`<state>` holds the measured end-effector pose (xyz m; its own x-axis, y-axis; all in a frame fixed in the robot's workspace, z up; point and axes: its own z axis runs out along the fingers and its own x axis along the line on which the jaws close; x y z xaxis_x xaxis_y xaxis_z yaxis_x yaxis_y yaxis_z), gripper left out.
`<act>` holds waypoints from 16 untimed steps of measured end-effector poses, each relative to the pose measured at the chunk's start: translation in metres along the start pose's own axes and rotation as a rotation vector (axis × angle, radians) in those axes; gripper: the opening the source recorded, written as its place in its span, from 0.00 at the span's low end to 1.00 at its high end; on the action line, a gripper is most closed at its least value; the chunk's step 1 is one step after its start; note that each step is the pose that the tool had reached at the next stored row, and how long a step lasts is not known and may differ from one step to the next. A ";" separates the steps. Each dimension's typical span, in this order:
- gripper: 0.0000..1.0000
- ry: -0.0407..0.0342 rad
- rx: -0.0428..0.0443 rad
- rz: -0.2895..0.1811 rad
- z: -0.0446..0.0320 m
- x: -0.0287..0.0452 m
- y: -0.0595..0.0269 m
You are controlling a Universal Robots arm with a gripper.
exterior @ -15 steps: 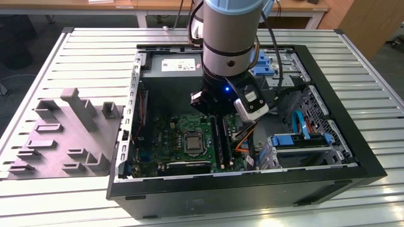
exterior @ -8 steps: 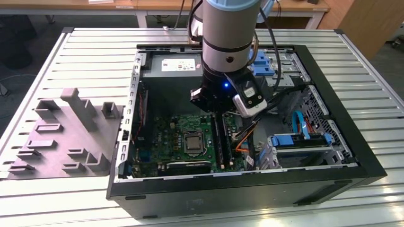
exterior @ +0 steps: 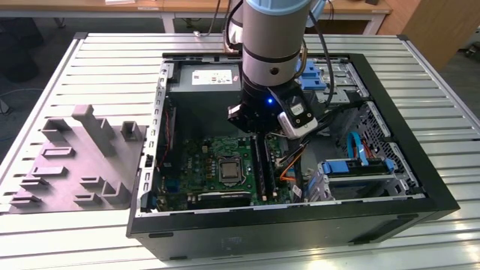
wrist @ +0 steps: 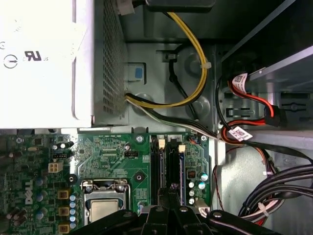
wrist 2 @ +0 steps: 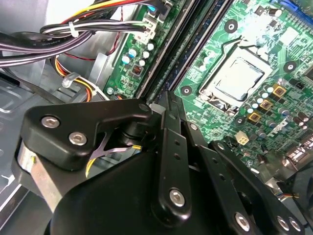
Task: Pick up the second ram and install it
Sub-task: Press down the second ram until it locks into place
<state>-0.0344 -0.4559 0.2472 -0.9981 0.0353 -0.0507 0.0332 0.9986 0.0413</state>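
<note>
1. Currently the claw (exterior: 259,130) is lowered inside the case (exterior: 420,185), directly over the slots (wrist: 165,164) beside the CPU (wrist: 103,209).
2. Claw is shut.
3. The ram (exterior: 260,163) is seen standing in a slot, just below the claw; full seating cannot be confirmed.
4. Pickup is judged done; the install looks near complete, with latching and release unverified.

Above slots: the gripper (exterior: 259,130) occupies the room over the memory slots (wrist: 166,164).
Exterior view's right: cable bundle (wrist: 274,188) and drive cage (exterior: 360,174) crowd in.
Behind: power supply (wrist: 49,63) blocks.
Open: processor socket (wrist 2: 237,78).
</note>
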 end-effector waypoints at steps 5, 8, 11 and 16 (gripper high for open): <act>0.11 0.0000 -0.0001 0.000 0.0008 0.0001 0.0035; 0.11 -0.0001 -0.0005 0.000 0.0033 0.0003 0.0060; 0.11 0.0000 -0.0025 0.000 0.0082 0.0006 0.0068; 0.11 0.0000 -0.0064 0.000 0.0116 0.0016 0.0087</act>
<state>-0.0351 -0.4466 0.2359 -0.9981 0.0355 -0.0507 0.0331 0.9983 0.0477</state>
